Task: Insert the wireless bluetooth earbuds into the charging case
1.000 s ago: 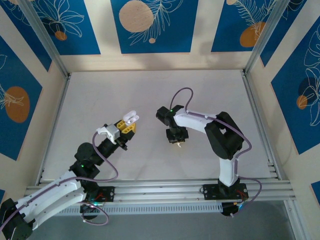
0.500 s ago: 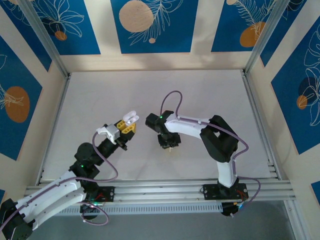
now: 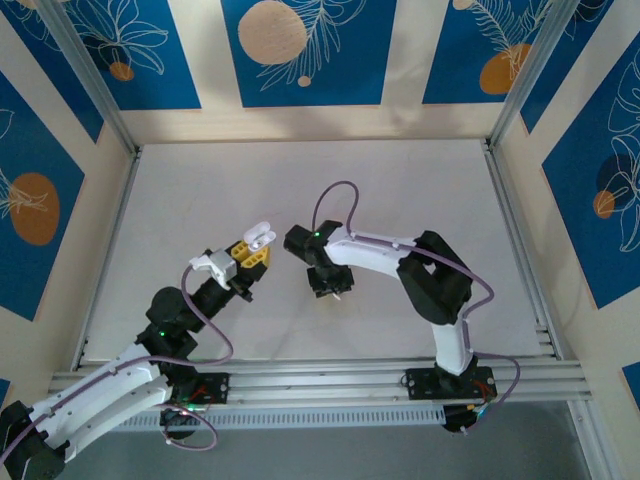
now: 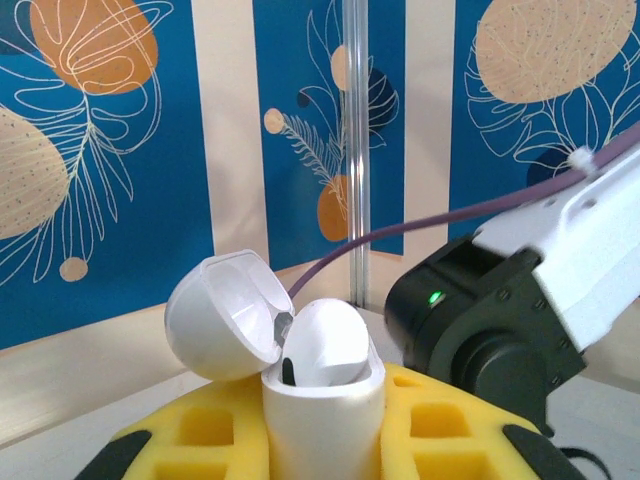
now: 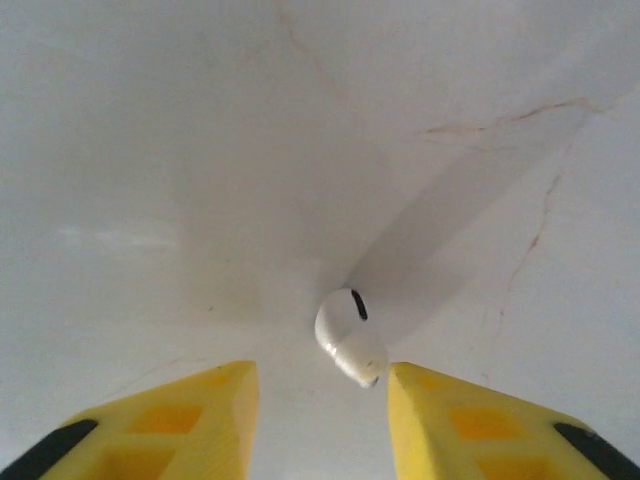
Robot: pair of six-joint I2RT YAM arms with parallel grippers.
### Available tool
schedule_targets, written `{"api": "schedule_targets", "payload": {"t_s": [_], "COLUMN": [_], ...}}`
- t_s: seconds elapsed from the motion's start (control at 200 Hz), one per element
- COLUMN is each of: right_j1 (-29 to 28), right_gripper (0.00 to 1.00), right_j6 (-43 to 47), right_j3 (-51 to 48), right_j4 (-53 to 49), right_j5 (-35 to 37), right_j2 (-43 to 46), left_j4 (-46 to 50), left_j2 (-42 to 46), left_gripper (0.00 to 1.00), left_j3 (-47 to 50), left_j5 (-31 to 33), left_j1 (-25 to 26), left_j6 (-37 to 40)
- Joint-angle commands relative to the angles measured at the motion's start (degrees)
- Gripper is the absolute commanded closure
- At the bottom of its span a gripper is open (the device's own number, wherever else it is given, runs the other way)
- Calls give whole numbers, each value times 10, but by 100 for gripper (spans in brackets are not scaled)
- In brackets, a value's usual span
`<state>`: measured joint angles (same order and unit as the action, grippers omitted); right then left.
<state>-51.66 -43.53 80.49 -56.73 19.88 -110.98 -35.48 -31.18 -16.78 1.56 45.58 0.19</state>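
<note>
So far 1 bud (image 4: 325,345) sits in the open case (image 4: 322,425) that the left fingers (image 4: 440,440) clamp, while a 2nd bud (image 5: 345,342) lies on the table (image 5: 180,150) between the parted, empty right fingers (image 5: 195,412).

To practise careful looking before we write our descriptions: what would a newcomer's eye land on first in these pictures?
Most striking is the white charging case, gripped upright in the left hand just left of the table's middle, its lid flipped open and one white earbud seated inside. Next, a second white earbud lies on the bare table between the open yellow fingers of the right hand, touching neither.
</note>
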Motion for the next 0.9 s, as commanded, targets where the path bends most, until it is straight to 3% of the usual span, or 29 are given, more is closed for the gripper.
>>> {"api": "schedule_targets", "payload": {"t_s": [0.0, 0.085, 0.26, 0.39, 0.575, 0.895], "right_j1": [10, 27, 76, 109, 126, 81], "right_gripper": [58, 58, 59, 68, 74, 71], "right_j6": [-8, -11, 13, 30, 48, 44], "right_j3": [-23, -56, -131, -181, -198, -162], "right_j4": [17, 46, 136, 206, 216, 204], "right_j5": [-19, -34, -145, -215, -230, -217], "right_j2": [67, 92, 109, 114, 108, 95], "left_j4": [-11, -11, -8, -5, -4, -3], "left_j2": [5, 4, 8, 9, 6, -1], "left_gripper": [86, 86, 86, 86, 87, 86], "left_j3": [-12, -12, -12, -12, -13, -17], "left_j5": [-1, -2, -2, -2, -1, 0], "left_j1": [5, 6, 6, 5, 6, 5], "left_j6": [7, 6, 5, 4, 4, 4]}}
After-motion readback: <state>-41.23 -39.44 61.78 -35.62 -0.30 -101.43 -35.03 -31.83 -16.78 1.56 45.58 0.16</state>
